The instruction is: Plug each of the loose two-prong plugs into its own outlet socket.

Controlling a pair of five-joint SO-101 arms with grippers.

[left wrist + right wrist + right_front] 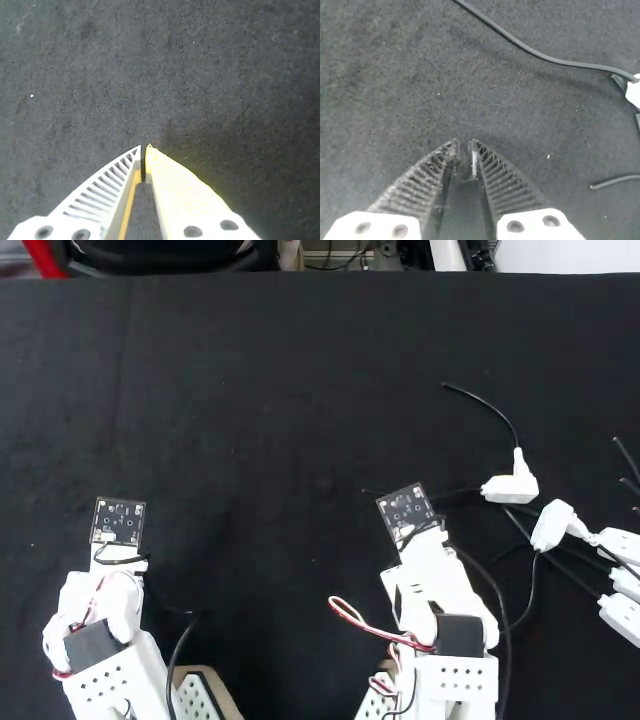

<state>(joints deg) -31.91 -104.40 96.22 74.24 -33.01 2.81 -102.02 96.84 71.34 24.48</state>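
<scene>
Two white two-prong plugs lie on the black cloth at the right: one [510, 486] with a black cord curving away from it, the other [553, 523] closer to the edge. White outlet sockets [620, 544] line the right edge, with more [622, 614] below. My left gripper [145, 149] is shut and empty over bare cloth at the front left. My right gripper [464, 146] is shut and empty at the front centre, left of the plugs. A sliver of a white plug [634, 93] and its black cord [545, 57] lie beyond it.
Black cords [528, 592] run between the plugs, the sockets and the right arm's base [450, 660]. A loose cord end [615, 181] lies near the right gripper. Behind the table's far edge [320, 272] stands clutter. The black cloth [260, 410] is bare at left and centre.
</scene>
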